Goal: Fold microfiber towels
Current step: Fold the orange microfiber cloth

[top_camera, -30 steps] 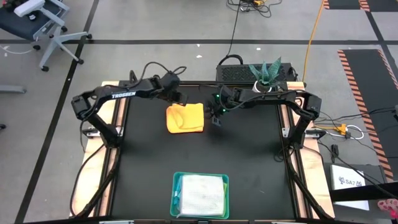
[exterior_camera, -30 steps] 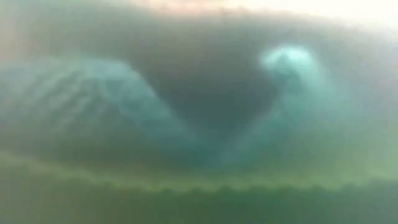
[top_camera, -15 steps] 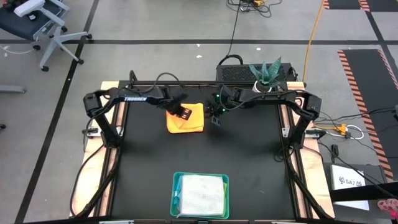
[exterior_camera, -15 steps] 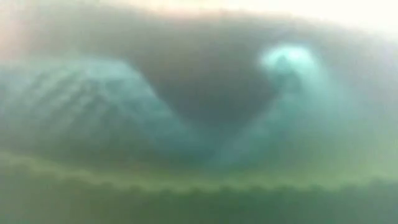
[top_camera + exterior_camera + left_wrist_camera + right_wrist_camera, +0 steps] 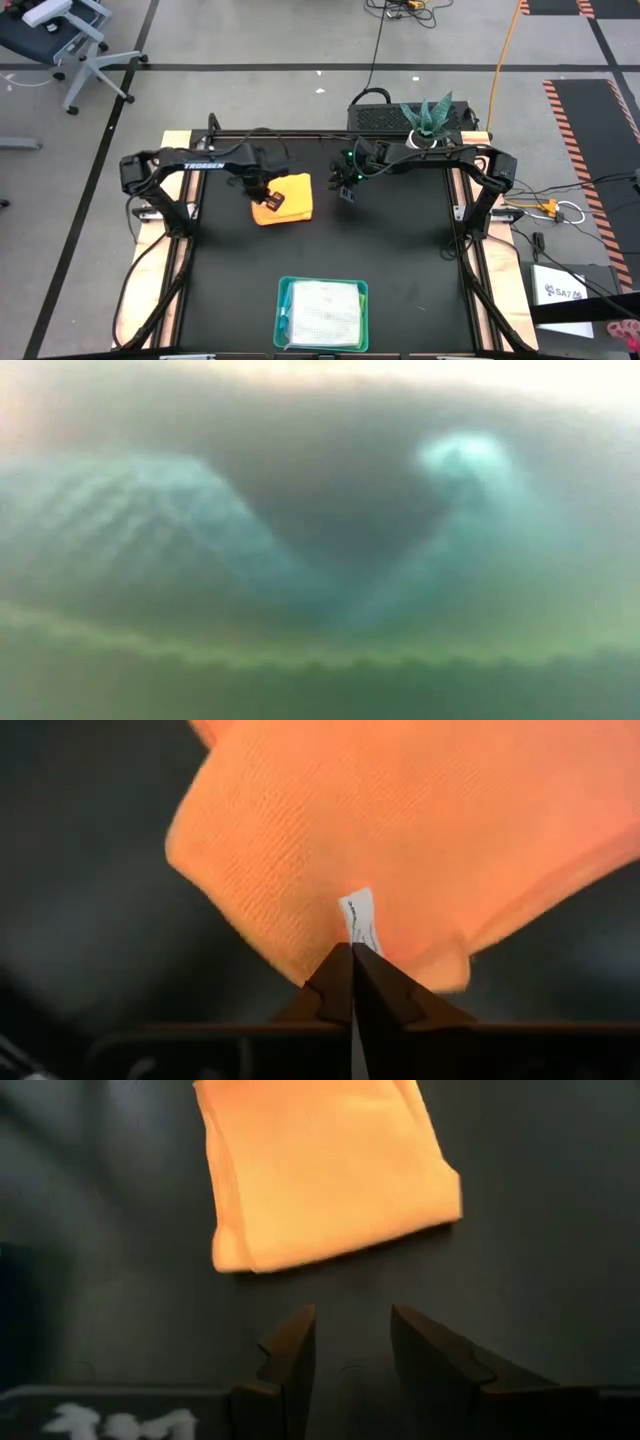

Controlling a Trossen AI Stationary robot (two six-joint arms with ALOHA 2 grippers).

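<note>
A yellow-orange microfiber towel (image 5: 288, 200), folded to a small rectangle, lies on the black table toward its far side. My left gripper (image 5: 272, 197) points down onto the towel's left part and is shut on it. My right gripper (image 5: 345, 190) hangs open just right of the towel, which lies ahead of its fingers (image 5: 300, 1350), with nothing between them. A pale grey-white towel (image 5: 322, 312) lies in the teal tray (image 5: 284, 318) at the near edge. The low view is a blur and shows nothing of this. My left gripper (image 5: 352, 982) pinches the yellow-orange towel between its two shut fingertips, right beside the small white label (image 5: 360, 920) near one edge. The fingers come from above, pointing down. How many layers they have, I cannot tell. The rest of the towel lies spread on the table.
The black table top (image 5: 400, 260) lies bare between the towel and the tray. A potted plant (image 5: 430, 120) and a dark box (image 5: 375, 115) stand beyond the far edge. An office chair (image 5: 60, 40) stands on the floor at far left.
My left gripper has swung from the towel's far side onto the towel, tipped to point straight down, and shut on it. It has then gone toward the table's left and near edges, and the towel has slid that way with it.
</note>
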